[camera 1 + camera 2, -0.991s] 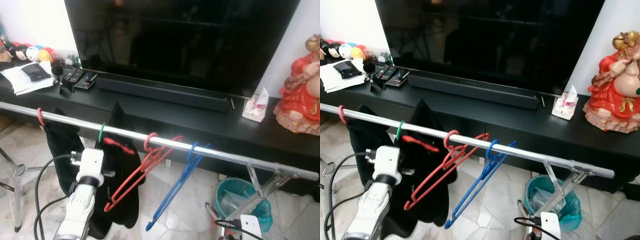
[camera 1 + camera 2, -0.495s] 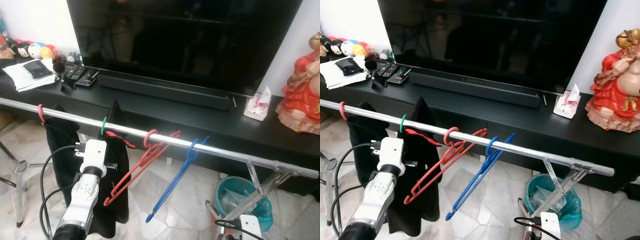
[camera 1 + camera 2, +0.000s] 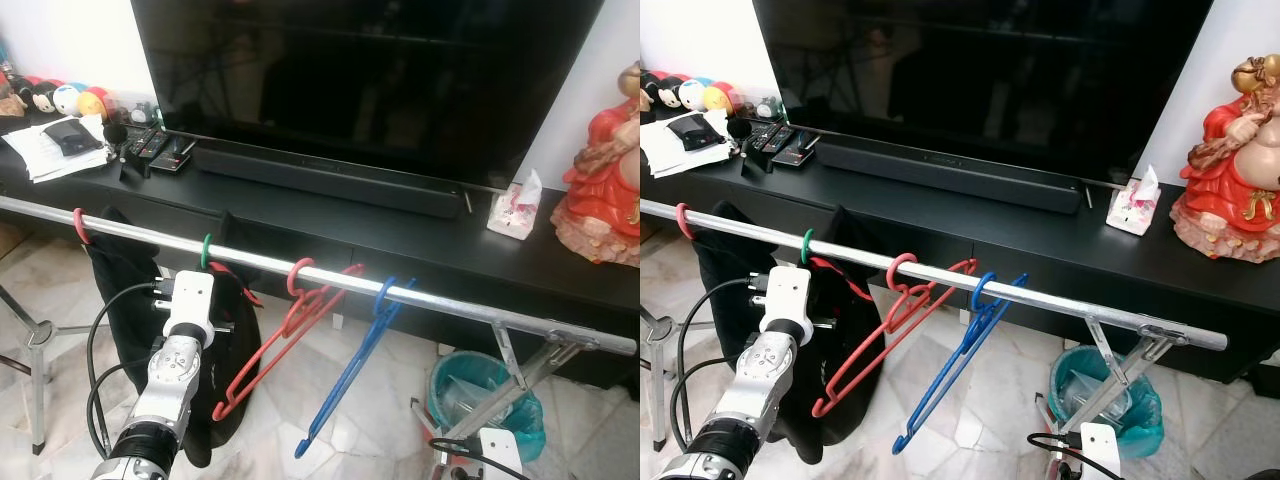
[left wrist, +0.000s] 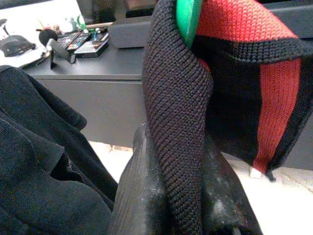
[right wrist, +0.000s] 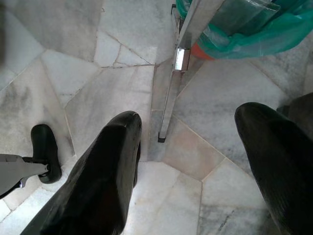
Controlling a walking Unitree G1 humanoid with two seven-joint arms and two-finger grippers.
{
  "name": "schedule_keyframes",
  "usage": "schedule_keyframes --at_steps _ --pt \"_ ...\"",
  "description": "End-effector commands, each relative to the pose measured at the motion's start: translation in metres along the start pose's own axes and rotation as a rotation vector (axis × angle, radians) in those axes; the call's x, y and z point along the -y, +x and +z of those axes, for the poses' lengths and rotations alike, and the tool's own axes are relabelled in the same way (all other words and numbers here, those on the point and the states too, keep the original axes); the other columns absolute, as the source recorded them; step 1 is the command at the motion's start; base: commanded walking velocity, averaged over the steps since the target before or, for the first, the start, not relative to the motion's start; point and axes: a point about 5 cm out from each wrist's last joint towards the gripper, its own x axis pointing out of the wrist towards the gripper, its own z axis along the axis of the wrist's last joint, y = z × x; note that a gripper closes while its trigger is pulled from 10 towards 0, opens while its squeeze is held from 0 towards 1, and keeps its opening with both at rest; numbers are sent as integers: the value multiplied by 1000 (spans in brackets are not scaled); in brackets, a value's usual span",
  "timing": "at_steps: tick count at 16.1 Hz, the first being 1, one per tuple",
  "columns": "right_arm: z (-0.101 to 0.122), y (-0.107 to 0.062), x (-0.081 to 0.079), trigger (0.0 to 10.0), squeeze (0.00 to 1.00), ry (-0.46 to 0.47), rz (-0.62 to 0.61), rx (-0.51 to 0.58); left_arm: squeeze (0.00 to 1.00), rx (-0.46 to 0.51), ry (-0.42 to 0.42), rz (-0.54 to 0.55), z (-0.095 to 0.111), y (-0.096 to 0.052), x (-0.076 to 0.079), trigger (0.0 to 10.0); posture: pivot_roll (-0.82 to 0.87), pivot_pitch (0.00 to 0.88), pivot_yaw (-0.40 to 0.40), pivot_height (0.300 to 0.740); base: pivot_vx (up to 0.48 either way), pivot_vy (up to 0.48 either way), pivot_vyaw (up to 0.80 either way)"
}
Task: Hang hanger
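Left pincer [image 4: 171, 196] clamping the knit garment [image 4: 234, 88] on the green hanger [image 3: 806, 244], now hooked over the rail [image 3: 1060, 297] and hanging straighter than a second ago; we are judging it hung | counting four hangers: pink, green, red [image 3: 890, 320], blue [image 3: 955, 365] | right pincer [image 5: 195, 161] idling wide open, holding nothing

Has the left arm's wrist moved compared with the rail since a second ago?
Yes. The left wrist has dropped slightly below the rail, fingers clamping the knit garment.
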Motion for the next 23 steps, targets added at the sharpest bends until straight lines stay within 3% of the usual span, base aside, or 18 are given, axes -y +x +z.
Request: schedule_keyframes --at_steps 1,5,6,7,12,17,20,23 --pt "-1 0 1 10000 0 -4 0 -10 0 -51 7 -22 -10 -4 1 10000 83 0 -40 740 0 0 0" --pt "-1 0 1 10000 0 -5 1 -11 20 -36 0 -19 -20 -20 -1 10000 93 0 -43 740 0 0 0" --pt "-1 0 1 10000 0 -6 1 -10 745 -13 3 -20 -19 -24 -2 10000 95 0 -43 740 0 0 0" --pt "-1 0 1 10000 0 -7 2 -10 1000 12 -11 -13 -17 -27 -2 10000 96 0 -42 740 0 0 0" --pt "-1 0 1 10000 0 -1 3 -8 1000 80 -8 -28 -5 -41 -1 10000 94 0 -33 740 0 0 0" --pt "-3 0 0 10000 0 2 3 -9 1000 131 -11 -8 5 -70 -12 10000 101 0 -25 740 0 0 0" --pt "-4 0 -1 10000 0 1 6 -10 1000 81 -2 21 -8 -94 -18 10000 105 0 -20 740 0 0 0" --pt "-4 0 -1 10000 0 0 7 -10 1000 23 8 72 -22 -104 -25 10000 104 0 -18 740 0 0 0"
